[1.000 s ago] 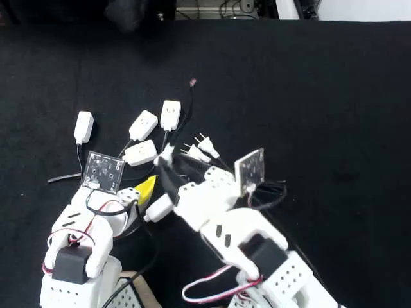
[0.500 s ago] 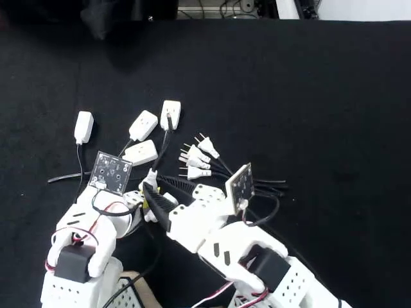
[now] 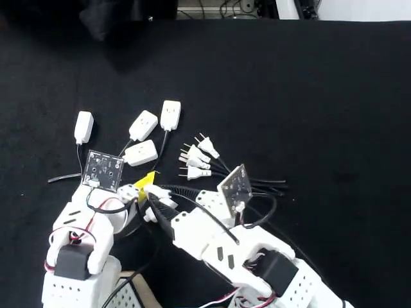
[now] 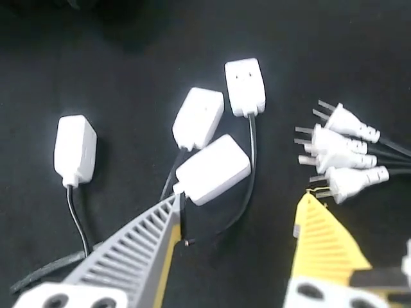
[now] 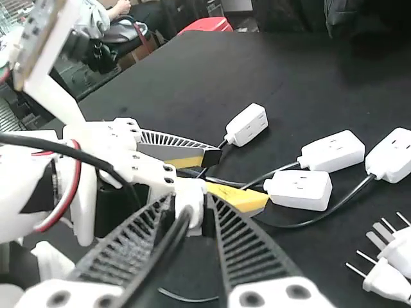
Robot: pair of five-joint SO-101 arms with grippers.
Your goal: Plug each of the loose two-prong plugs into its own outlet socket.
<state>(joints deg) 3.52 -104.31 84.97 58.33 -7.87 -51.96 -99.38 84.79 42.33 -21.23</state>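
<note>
Presently the right end effector (image 5: 191, 210) clamps a white plug (image 5: 186, 191); the left end effector (image 4: 242, 204) gapes near a white socket (image 4: 212, 168).

L grip (image 4: 243, 199) spread; R grip (image 5: 191, 210): plug (image 5: 187, 191).

A matte black cloth-covered worktop (image 3: 321, 102) fills nearly all of the high view, evenly lit with no hard shadows. Past its far edge runs a narrow strip of room: a pale white surface (image 3: 363, 9) at one corner, a tangle of dark cables (image 3: 232, 8) beside it, and a dark, blurred shape (image 3: 106, 18) towards the other corner. A small patch of light brown wood (image 3: 140, 285) shows at the near edge. In the right wrist view, a red rounded seat-like object (image 5: 204, 25) stands beyond the worktop, with dark furniture (image 5: 289, 13) behind it.
</note>
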